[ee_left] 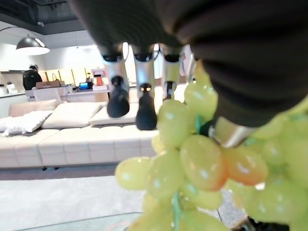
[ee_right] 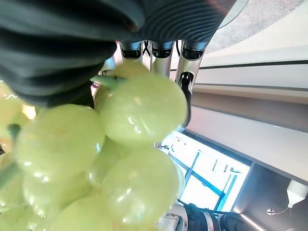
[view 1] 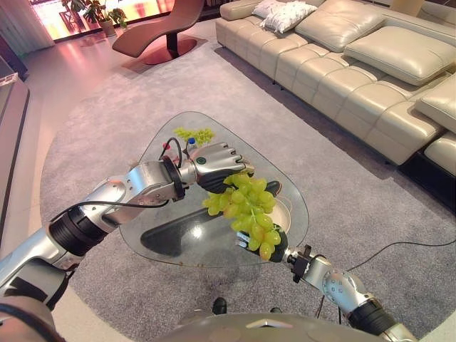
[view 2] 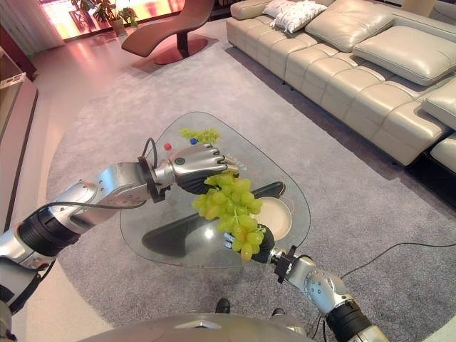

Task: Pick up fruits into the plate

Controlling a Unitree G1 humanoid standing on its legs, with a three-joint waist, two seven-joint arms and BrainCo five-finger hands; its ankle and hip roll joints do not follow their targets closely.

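Note:
A big bunch of green grapes [view 1: 246,206] hangs above the glass table [view 1: 214,142], held between both hands. My left hand [view 1: 214,165] is curled over the top of the bunch, and in the left wrist view the grapes [ee_left: 192,159] press against its thumb. My right hand [view 1: 276,249] is at the bottom of the bunch, fingers opening behind the lowest grapes [ee_right: 134,110]. The white plate [view 2: 283,217] lies on the table's right side, just right of the bunch and partly hidden by it.
A smaller bunch of green grapes [view 1: 194,134] lies at the table's far edge, with a small red thing [view 1: 166,146] and a blue thing [view 1: 190,141] beside it. A beige sofa [view 1: 356,64] stands far right, a brown lounge chair [view 1: 160,28] beyond the grey rug [view 1: 92,121].

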